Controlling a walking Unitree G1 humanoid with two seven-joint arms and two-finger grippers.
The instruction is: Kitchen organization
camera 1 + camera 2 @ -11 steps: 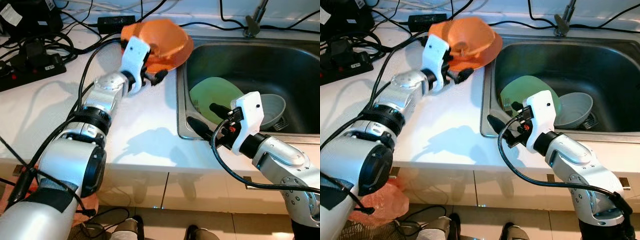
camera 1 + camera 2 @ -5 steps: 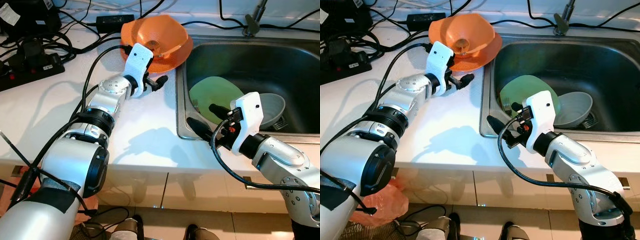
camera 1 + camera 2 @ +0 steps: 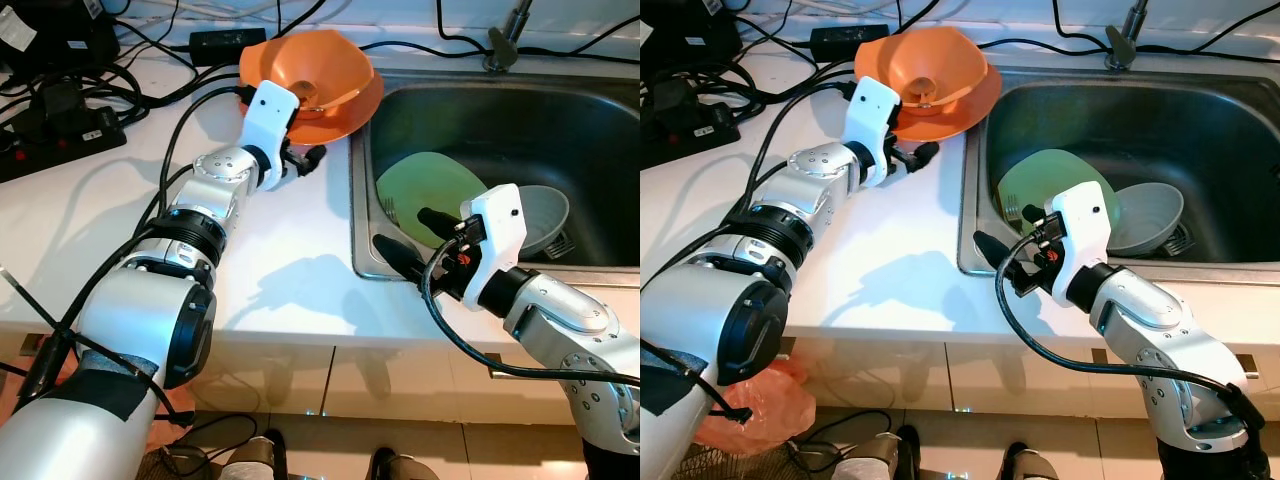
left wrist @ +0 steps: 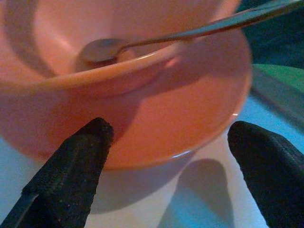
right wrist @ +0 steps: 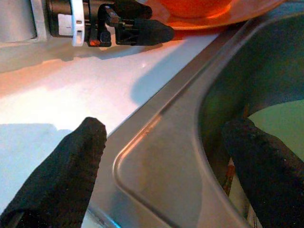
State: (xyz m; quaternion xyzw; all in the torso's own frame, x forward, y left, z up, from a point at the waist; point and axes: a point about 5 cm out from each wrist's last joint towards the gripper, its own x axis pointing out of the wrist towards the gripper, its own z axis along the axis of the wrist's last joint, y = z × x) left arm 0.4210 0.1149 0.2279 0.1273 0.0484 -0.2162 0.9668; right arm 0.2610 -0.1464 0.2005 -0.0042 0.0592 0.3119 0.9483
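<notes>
Barely begun: left gripper point(image 3: 303, 158) gapes empty beside the orange bowl point(image 3: 315, 72) on the worktop point(image 3: 100, 220); right gripper point(image 3: 407, 238) open over the sink point(image 3: 362, 262), dishes in it unmoved

You see a glossy orange plastic bowl point(image 3: 322, 62) resting on a matching orange plate point(image 4: 199, 104), with a silver metal spoon point(image 4: 156, 38) inside it. The flat countertop point(image 3: 120, 230) is plain white. The steel sink point(image 3: 520, 130) is dull grey, and in it lie a pale green round plate point(image 3: 425, 185) and a grey-blue bowl point(image 3: 545, 215). Both arms are silver with white wrist housings; the left gripper point(image 4: 175, 156) and right gripper point(image 5: 161, 156) have matte black fingers. The cables point(image 3: 90, 80) are black.
</notes>
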